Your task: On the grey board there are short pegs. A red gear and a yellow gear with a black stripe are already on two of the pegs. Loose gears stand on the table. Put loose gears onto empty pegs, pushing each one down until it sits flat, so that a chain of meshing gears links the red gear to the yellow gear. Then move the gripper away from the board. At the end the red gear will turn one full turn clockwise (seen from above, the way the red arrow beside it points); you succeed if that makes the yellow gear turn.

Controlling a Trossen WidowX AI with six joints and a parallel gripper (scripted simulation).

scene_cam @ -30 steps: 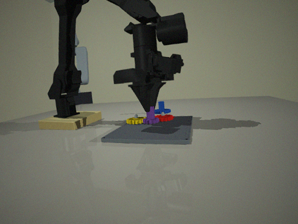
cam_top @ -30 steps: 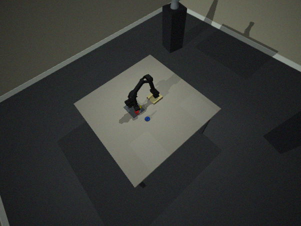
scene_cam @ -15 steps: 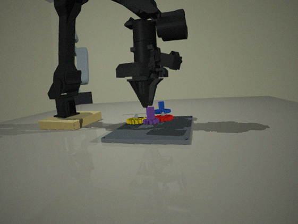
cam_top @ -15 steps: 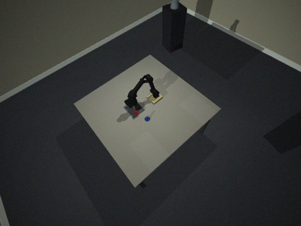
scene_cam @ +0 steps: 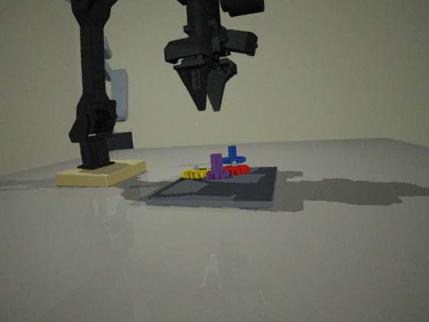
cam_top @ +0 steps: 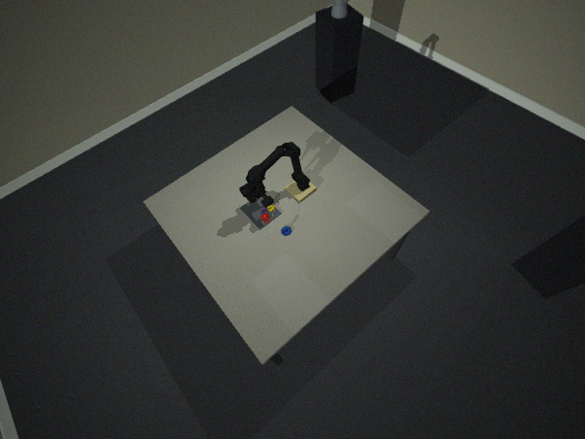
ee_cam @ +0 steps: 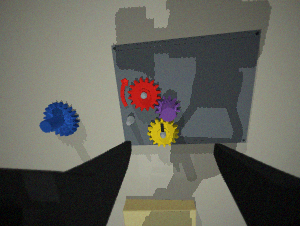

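Observation:
The grey board lies on the table. The red gear and the yellow gear with a black stripe sit on it. The purple gear with an upright handle stands on the board between them, low and level with both, its teeth at theirs. The blue gear stands on the table beside the board. My gripper is open and empty, well above the board. The purple gear's peg is hidden under it.
An empty peg stands on the board near the red arrow, left of the yellow gear in the wrist view. The arm's base stands on a wooden block near the board's yellow-gear side.

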